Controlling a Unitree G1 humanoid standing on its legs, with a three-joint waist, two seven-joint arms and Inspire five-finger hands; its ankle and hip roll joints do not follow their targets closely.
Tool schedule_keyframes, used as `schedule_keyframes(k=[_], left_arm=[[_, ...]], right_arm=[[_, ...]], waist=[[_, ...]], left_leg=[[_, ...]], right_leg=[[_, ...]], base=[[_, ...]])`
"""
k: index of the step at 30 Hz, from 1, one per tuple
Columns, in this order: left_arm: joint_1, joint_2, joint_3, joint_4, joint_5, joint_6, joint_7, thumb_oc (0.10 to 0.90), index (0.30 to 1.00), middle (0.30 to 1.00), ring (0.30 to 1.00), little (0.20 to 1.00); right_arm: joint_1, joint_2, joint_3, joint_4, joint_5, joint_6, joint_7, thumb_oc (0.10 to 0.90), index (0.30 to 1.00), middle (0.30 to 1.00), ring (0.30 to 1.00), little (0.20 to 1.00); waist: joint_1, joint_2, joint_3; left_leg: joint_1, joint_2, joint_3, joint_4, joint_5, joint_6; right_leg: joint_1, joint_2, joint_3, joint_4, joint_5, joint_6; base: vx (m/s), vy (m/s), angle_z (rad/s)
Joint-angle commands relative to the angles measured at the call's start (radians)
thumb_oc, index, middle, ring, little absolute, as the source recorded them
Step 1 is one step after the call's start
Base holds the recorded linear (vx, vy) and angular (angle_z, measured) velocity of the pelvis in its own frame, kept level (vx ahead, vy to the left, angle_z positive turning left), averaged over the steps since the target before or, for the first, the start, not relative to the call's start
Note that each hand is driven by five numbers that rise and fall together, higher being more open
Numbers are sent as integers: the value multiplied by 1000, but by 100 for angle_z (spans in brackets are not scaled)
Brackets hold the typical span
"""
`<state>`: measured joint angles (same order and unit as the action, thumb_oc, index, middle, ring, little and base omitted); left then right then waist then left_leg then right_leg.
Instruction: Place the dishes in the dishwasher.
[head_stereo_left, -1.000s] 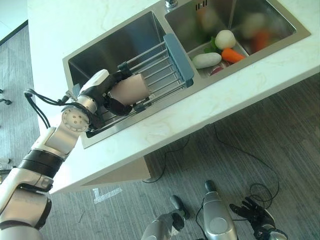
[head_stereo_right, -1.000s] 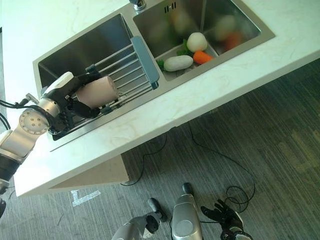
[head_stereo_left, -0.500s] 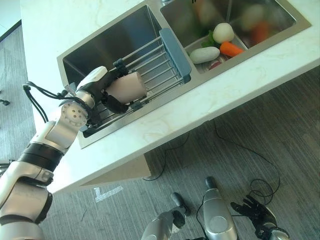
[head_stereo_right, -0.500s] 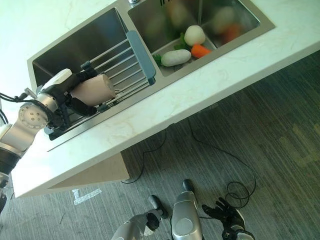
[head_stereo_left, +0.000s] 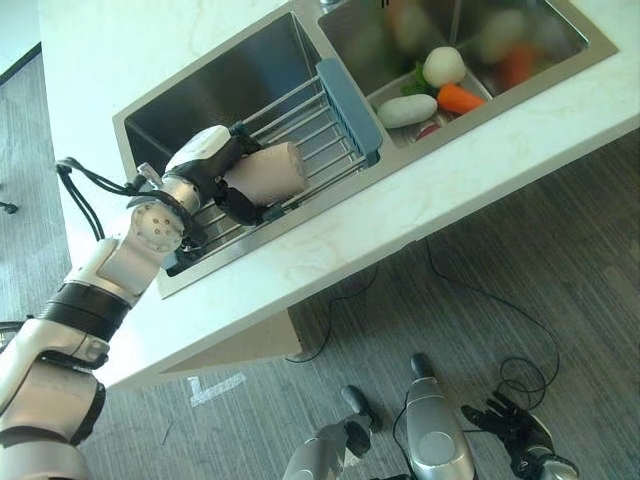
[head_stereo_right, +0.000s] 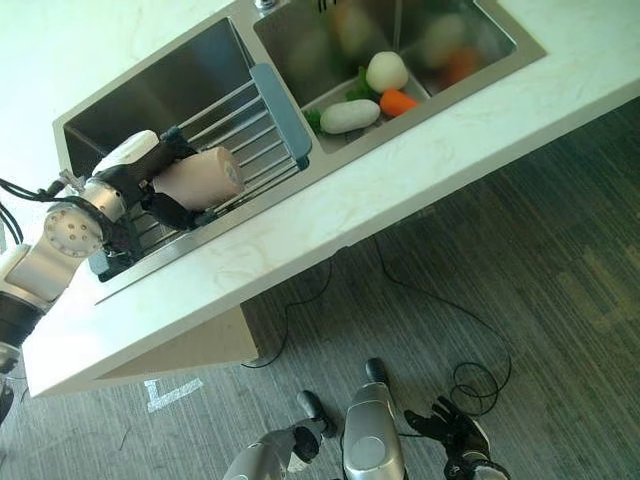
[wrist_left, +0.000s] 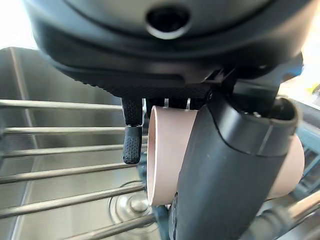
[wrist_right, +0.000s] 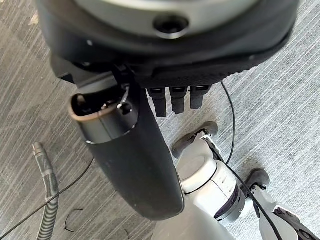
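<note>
one pinkish-beige cup (head_stereo_left: 268, 170) was the dish in play, lying on its side w/ the left hand (head_stereo_left: 215, 165) curled round it, thumb (wrist_left: 227, 165) across the cup wall and fingers (wrist_left: 132, 142) on the other side. cup sat over the wire drying rack (head_stereo_left: 310, 130) that spanned the left basin of the double sink (head_stereo_left: 190, 95), near the rack's front edge; couldn't tell if it touched the bars. rack had a blue-grey end bar (head_stereo_left: 348, 98) next to the basin divider. right basin held a white oval veg (head_stereo_left: 408, 110), a round white one (head_stereo_left: 443, 66) & a carrot (head_stereo_left: 461, 98), close together. sink was set in a pale marble-look counter (head_stereo_left: 420, 200). right hand (head_stereo_left: 515, 425) hung low over the grey floor (head_stereo_left: 520, 280), well apart from the counter, fingers (wrist_right: 172, 100) relaxed & apart, holding nothing.
</note>
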<state>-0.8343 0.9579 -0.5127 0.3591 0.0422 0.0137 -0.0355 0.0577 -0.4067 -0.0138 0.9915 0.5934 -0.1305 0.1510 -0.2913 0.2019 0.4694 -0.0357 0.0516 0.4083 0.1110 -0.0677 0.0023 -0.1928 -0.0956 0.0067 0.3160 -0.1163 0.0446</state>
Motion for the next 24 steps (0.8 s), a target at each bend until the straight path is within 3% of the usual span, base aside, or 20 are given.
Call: schedule_keyframes(k=[1, 5, 8, 13, 15, 18, 20, 22, 23, 24], left_arm=[[13, 37, 170, -28, -40, -44, 250, 400, 300, 300, 300, 300], [139, 61, 318, -75, -2, -99, 308, 400, 300, 300, 300, 300], [213, 102, 398, -122, 60, -104, 382, 400, 300, 300, 300, 300], [384, 167, 577, -173, 51, -103, 493, 400, 300, 300, 300, 300], [482, 186, 670, -184, 38, -113, 517, 400, 300, 300, 300, 300], [640, 173, 821, -185, 3, -138, 544, 400, 300, 300, 300, 300], [678, 138, 852, -187, -12, -172, 534, 400, 300, 300, 300, 300], [679, 101, 851, -198, -11, -196, 521, 400, 300, 300, 300, 300], [683, 40, 835, -232, 19, -182, 529, 400, 300, 300, 300, 300], [689, 22, 835, -248, 23, -181, 526, 400, 300, 300, 300, 300]], right_arm=[[67, 8, -8, 15, 20, -35, -12, 800, 900, 900, 900, 900], [69, 24, -7, 35, 2, -31, -22, 800, 900, 900, 900, 900], [64, 35, -19, 53, 30, -12, -5, 800, 900, 900, 900, 900], [30, 37, 12, 85, -86, -4, 15, 800, 900, 900, 900, 900], [8, 31, 27, 107, -130, 17, 12, 800, 900, 900, 900, 900], [-11, 19, 39, 154, -252, 50, 13, 800, 900, 900, 900, 900], [-10, 22, 44, 161, -293, 44, 3, 800, 900, 900, 900, 900], [-14, 25, 44, 168, -271, 39, -13, 800, 900, 900, 900, 900], [-31, 36, 42, 177, -246, 43, -30, 800, 900, 900, 900, 900], [-35, 41, 39, 176, -231, 42, -33, 800, 900, 900, 900, 900]], waist=[[26, -17, -140], [72, -30, -196], [111, -36, -229], [203, -46, -259], [239, -49, -265], [290, -38, -253], [295, -37, -242], [293, -41, -237], [317, -66, -230], [326, -73, -227]], left_leg=[[-77, 67, -78, 189, -164, -39], [-51, 79, -95, 189, -166, -44], [-37, 78, -127, 189, -167, -46], [-27, 42, -217, 189, -169, -45], [-34, 51, -234, 189, -159, -56], [-82, 102, -230, 189, -100, -100], [-89, 122, -192, 189, -95, -113], [-83, 142, -133, 189, -83, -104], [-49, 116, -104, 189, -94, -69], [-40, 114, -84, 189, -99, -61]], right_leg=[[15, -55, -114, -16, -93, 74], [63, -55, -157, -16, -122, 57], [96, -47, -180, -16, -145, 42], [148, -32, -220, -16, -181, 16], [163, -29, -255, -16, -194, 8], [190, -33, -337, -16, -209, -7], [211, -46, -376, -16, -227, -9], [217, -61, -426, -16, -221, -19], [222, -84, -470, -16, -204, -29], [227, -91, -488, -16, -199, -31]], base=[[22, -48, 8], [19, -54, 18], [34, -64, 33], [36, -99, 34], [17, -163, 47], [-62, -74, 81], [-143, 20, 143], [-233, 139, 206], [-212, 257, 226], [-172, 312, 232]])
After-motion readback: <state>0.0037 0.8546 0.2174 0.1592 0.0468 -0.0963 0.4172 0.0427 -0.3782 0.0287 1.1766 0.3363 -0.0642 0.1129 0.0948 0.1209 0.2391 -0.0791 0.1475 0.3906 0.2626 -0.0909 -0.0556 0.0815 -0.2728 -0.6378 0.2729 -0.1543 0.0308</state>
